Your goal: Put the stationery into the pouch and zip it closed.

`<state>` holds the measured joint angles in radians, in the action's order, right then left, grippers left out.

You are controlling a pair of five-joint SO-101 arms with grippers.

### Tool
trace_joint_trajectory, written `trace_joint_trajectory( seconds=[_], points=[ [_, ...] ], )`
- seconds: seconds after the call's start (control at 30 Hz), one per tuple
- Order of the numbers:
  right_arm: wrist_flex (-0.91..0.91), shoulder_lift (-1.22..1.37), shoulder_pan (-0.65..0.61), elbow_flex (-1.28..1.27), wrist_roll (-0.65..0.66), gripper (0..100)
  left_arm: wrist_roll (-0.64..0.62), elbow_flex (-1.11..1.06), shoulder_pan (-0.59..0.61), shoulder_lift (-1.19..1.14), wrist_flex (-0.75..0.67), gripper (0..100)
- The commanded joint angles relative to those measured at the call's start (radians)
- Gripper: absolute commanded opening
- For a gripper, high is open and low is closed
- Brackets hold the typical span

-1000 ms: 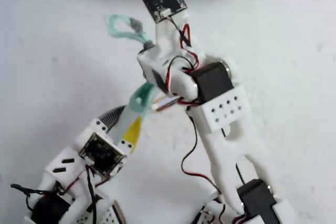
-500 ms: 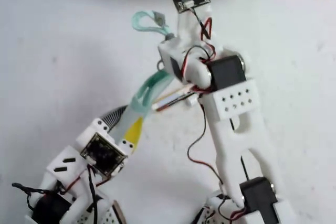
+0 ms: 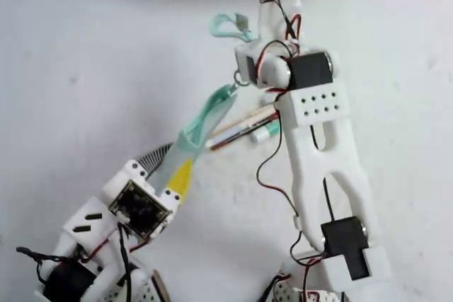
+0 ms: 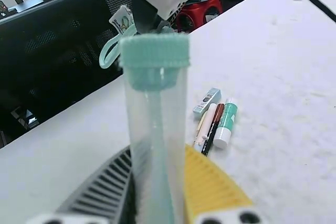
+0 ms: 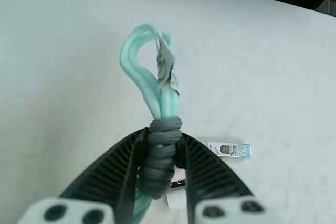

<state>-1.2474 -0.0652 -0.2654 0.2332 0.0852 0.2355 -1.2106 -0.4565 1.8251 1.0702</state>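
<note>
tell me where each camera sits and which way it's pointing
High view: fixed above the table, looking down; both arms show, the pouch held between them.
Left wrist view: on the left arm, looking along the pouch in the left gripper toward the other arm; its dark and yellow fingers show.
Right wrist view: on the right arm, looking down at the table past the right gripper, shut on the strap; its dark fingers show.
Shared: high and left wrist views both show the pens beside the pouch.

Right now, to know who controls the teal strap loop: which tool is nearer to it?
Right. The right tool grips the grey collar just below the strap loop; the left tool holds the pouch's opposite end.
</note>
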Motion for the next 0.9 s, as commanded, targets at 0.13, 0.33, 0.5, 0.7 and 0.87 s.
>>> trace_joint_trajectory(
  seconds=[0.13, 0.33, 0.5, 0.7, 0.87],
  points=[
    [-0.012, -0.025, 0.042, 0.015, 0.012, 8.7, 0.008, 0.003, 0.001, 0.004, -0.008, 2],
    [-0.173, -0.229, 0.068, 0.081, 0.015, 34.4, 0.002, -0.018, 0.065, 0.004, -0.064, 2],
    [-0.216, -0.415, 0.067, 0.098, 0.015, 32.0, -0.103, -0.12, 0.087, 0.004, -0.33, 2],
    [-0.147, -0.38, 0.035, -0.017, 0.014, 18.9, -0.172, -0.166, 0.091, -0.001, -0.767, 2],
    [0.004, -0.282, 0.019, -0.06, 0.014, 1.5, -0.169, -0.247, 0.085, -0.001, -0.766, 2]
  ],
)
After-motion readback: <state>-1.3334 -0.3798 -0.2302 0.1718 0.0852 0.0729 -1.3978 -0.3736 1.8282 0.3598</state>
